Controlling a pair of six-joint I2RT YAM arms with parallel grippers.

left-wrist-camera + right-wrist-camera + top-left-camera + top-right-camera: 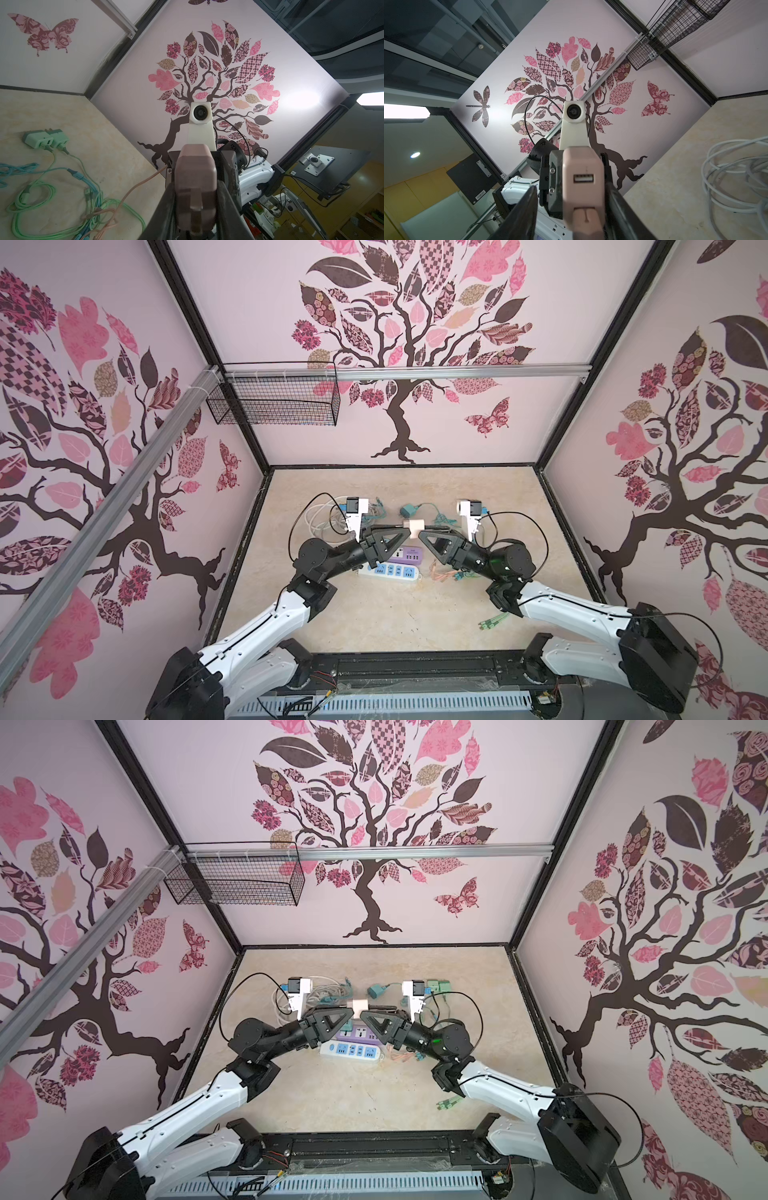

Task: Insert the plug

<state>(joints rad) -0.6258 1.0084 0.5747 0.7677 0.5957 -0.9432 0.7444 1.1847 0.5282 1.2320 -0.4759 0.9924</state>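
A pale pink charger plug (414, 528) hangs in mid-air between both arms, above the power strips. My left gripper (409, 529) is shut on it; in the left wrist view the plug (195, 170) fills the space between the jaws, prong side toward the camera. My right gripper (420, 534) faces it from the other side and stands open around it. In the right wrist view the plug (582, 166) shows one free USB port and a pink cable end (584, 218) in the lower port. One right finger (618, 207) lies against its side. The other (525, 207) stands clear.
A purple power strip (405, 554) and a white one with blue sockets (390, 571) lie under the grippers. Green chargers (45, 138), green and blue cables (31, 199), a white cable coil (737, 176) and a teal charger (409, 511) litter the table. A wire basket (278, 398) hangs at back left.
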